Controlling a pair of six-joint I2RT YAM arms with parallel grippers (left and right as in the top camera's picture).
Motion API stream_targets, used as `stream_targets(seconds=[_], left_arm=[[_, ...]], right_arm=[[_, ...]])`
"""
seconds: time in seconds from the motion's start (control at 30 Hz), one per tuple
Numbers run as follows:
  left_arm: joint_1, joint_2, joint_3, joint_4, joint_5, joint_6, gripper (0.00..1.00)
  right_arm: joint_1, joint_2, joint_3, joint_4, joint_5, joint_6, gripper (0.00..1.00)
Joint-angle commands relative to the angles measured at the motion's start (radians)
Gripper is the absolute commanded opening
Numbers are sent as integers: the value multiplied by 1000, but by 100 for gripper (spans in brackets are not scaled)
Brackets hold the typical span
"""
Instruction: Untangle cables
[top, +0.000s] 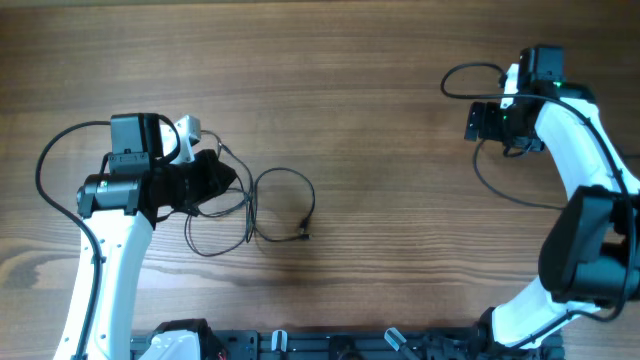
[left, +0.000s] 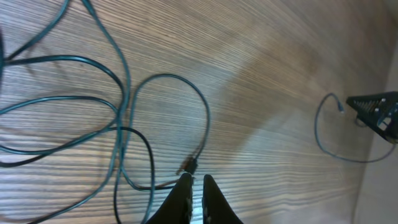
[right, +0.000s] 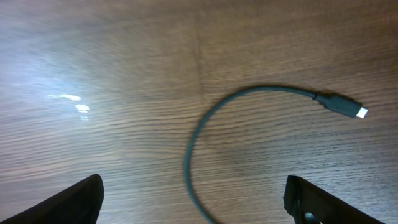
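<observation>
Several thin black cables (top: 255, 205) lie tangled in loops on the wooden table, just right of my left gripper (top: 228, 180). In the left wrist view the loops (left: 124, 118) cross one another and one plug (left: 189, 165) lies right at the tips of my left gripper (left: 196, 185), which is shut with nothing seen between its fingers. My right gripper (top: 470, 120) is at the far right, open wide. One separate cable (right: 205, 130) with a plug (right: 348, 109) lies below it and runs between its fingers (right: 199, 199) without touching them. This cable also shows from above (top: 505, 193).
The thicker black cables of the arms curve beside each arm (top: 45, 165) (top: 460, 72). A white part (top: 188, 128) sits on the left wrist. A dark rail (top: 330, 345) runs along the front edge of the table.
</observation>
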Motion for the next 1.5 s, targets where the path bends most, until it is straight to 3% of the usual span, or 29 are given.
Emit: stream_targets(seconds=[0.0, 0.4, 1.2, 1.33, 1.47], left_arm=[[-6, -6, -8, -1, -78, 24, 9], [-6, -6, -8, 0, -90, 23, 9], [-6, -6, -8, -1, -90, 23, 9], [-6, -6, -8, -1, -90, 23, 9], [-6, -6, -8, -1, -89, 23, 9]], right_arm=[[2, 45, -9, 6, 64, -25, 95], [3, 123, -9, 28, 61, -12, 82], [3, 128, -95, 104, 49, 58, 80], [3, 128, -110, 119, 50, 58, 72], [3, 128, -110, 124, 49, 58, 51]])
